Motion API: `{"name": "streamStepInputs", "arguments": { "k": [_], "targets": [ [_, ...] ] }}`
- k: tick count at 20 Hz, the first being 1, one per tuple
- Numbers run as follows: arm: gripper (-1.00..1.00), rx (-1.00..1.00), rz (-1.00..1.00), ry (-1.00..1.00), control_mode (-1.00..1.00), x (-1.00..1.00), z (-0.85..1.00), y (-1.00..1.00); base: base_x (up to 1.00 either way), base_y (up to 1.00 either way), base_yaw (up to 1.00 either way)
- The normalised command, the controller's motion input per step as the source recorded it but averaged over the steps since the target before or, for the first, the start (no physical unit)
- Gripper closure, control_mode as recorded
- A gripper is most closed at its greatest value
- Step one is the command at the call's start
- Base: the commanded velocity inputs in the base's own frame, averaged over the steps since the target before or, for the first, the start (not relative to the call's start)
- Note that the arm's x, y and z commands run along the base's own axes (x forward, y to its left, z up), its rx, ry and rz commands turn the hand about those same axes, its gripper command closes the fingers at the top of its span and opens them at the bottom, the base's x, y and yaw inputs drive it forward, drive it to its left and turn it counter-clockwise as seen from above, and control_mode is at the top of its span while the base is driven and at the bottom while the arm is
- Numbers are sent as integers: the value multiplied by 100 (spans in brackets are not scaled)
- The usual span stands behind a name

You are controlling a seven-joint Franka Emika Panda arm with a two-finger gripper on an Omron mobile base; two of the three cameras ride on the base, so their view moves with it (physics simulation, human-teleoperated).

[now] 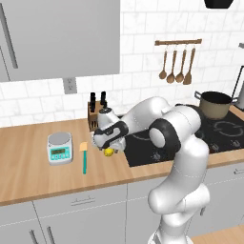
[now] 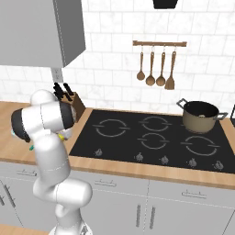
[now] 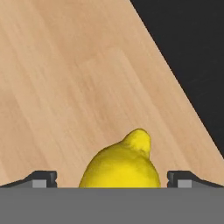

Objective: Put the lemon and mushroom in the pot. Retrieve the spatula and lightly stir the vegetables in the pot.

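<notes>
The yellow lemon (image 3: 120, 168) lies on the wooden counter just left of the black cooktop (image 1: 143, 150), and its pointed end faces away from the hand. My gripper (image 3: 112, 179) is low over it and open, with one finger on each side and a small gap to the fruit. From the left base view the lemon (image 1: 109, 152) peeks out under the gripper (image 1: 110, 147). The spatula (image 1: 84, 159), with its teal handle and tan blade, lies on the counter a little to the left. The tan pot (image 1: 215, 104) (image 2: 200, 115) stands on the back right burner. The mushroom is out of view.
A white kitchen scale (image 1: 60, 147) sits left of the spatula. A knife block (image 1: 95, 114) stands at the wall behind the hand. Wooden utensils hang on a rail (image 1: 177, 64) above the cooktop. Wall cabinets hang overhead on the left.
</notes>
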Motion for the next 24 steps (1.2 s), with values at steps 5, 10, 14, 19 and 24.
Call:
{"name": "streamStepInputs", "arguments": {
  "k": [5, 10, 14, 19, 24],
  "targets": [
    [-100, 0, -2, 0, -100, -12, -32, -1, 0, 0, 0],
    [100, 0, -3, -1, -100, -5, -12, 0, 0, 0, 0],
    [100, 0, 0, -10, -100, -32, 30, -14, 0, 0, 0],
    [100, 3, 0, -12, -100, -53, 94, -40, 0, 0, 0],
    [100, 4, 0, 1, -100, -32, 100, -46, 0, 0, 0]
  ]
}}
